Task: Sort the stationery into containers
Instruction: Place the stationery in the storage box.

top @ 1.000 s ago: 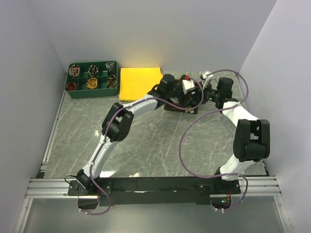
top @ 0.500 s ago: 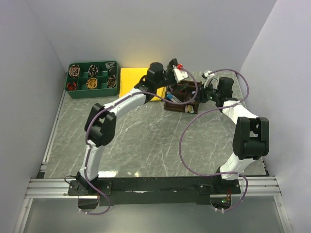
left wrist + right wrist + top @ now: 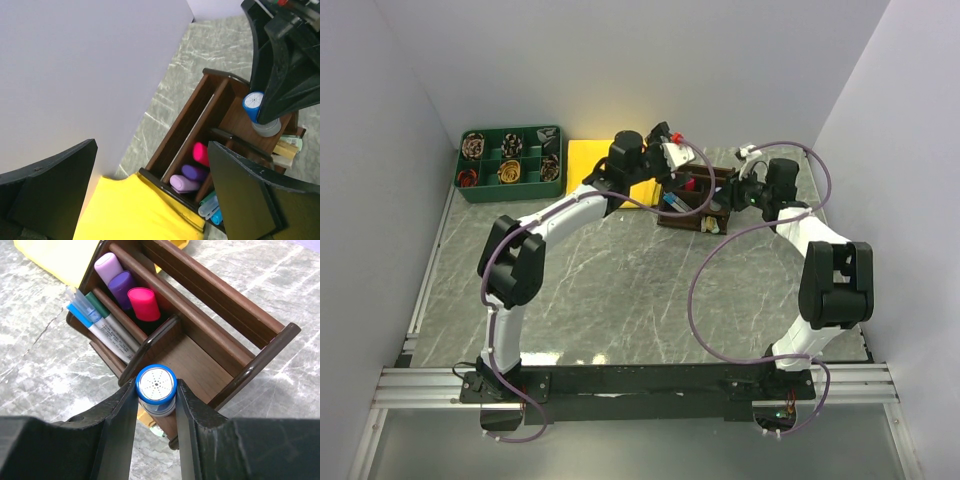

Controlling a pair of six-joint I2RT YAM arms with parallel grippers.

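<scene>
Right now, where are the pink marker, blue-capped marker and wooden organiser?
pink marker (image 3: pixel 142 303): right wrist view, cap.
blue-capped marker (image 3: pixel 156 384): right wrist view, round end.
wooden organiser (image 3: pixel 225 302): right wrist view, long wall.

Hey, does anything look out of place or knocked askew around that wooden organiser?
Nothing is spilled or damaged. The wooden organiser sits skewed on the table, one corner at the yellow cloth. The right hand grips a blue-capped marker above an empty compartment.

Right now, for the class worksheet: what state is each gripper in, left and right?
Left gripper: open, holding nothing.
Right gripper: closed on a blue-capped marker.
</scene>
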